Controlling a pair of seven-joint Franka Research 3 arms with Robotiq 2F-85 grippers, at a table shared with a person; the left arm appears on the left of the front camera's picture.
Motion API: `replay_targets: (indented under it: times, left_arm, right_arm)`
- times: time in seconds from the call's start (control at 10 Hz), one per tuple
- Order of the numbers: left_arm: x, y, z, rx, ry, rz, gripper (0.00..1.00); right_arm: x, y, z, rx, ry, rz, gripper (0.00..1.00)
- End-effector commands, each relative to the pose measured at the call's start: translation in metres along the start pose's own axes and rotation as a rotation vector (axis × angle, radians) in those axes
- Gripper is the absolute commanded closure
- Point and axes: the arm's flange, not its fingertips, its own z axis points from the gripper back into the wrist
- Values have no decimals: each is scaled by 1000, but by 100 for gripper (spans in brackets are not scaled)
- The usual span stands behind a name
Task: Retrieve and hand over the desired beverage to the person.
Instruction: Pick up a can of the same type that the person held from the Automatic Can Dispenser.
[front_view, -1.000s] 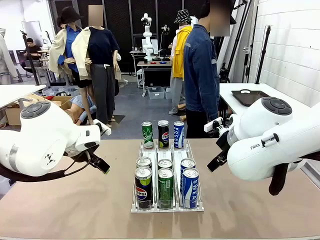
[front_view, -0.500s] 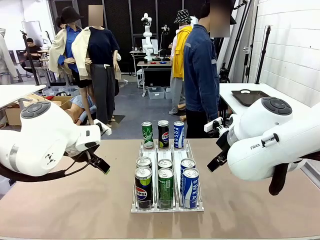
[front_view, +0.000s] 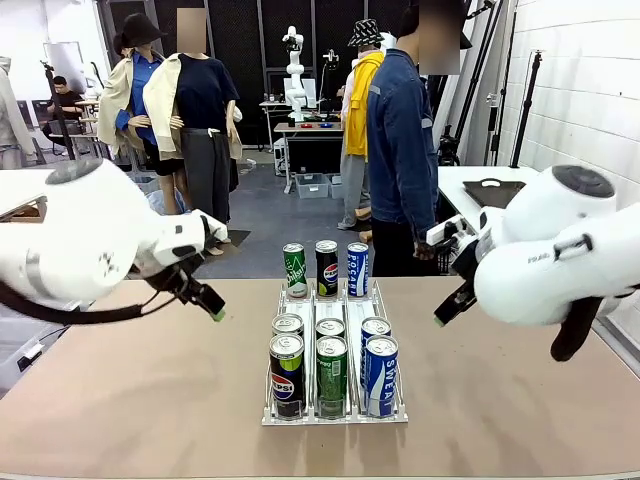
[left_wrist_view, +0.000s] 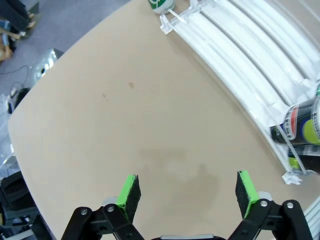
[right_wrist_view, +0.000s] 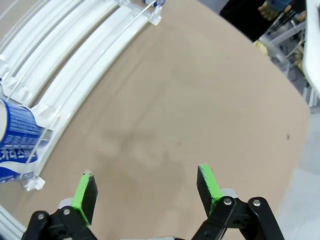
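Denim-jacketed person (front_view: 402, 150) at twelve o'clock signals nothing I can read; my left gripper (left_wrist_view: 187, 187) and right gripper (right_wrist_view: 146, 186), both spread apart, might pick wrongly among the cans (front_view: 331, 372).

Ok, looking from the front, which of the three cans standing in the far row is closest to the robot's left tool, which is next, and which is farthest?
1. Green metal can: left end of the far row, nearest the left tool.
2. Black Pepsi metal can: middle of the row.
3. Blue-and-white Pocari metal can: right end, farthest.
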Motion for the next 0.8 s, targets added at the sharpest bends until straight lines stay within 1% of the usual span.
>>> replay_targets:
  times: [0.0, 0.1, 0.2, 0.3, 0.4, 0.6, 0.7]
  left_arm:
    - [27, 32, 15, -107, 42, 25, 0]
    - [39, 50, 27, -183, 53, 67, 0]
    - [43, 65, 37, -258, 55, 85, 0]
    - [44, 78, 45, -325, 50, 117, 0]
    - [42, 92, 49, -378, 44, 140, 0]
    - [29, 117, 54, -441, 7, 189, 0]
    - [22, 125, 57, -458, -4, 185, 0]
  right_arm:
    - [7, -40, 15, 96, -27, 3, 0]
    - [11, -61, 25, 184, -62, 3, 0]
    - [11, -76, 34, 232, -93, -13, 0]
    - [11, -89, 41, 321, -136, -28, 0]
    - [13, -98, 44, 365, -129, -56, 0]
    - [8, -113, 50, 463, -191, -133, 0]
    - [7, -117, 51, 495, -209, -157, 0]
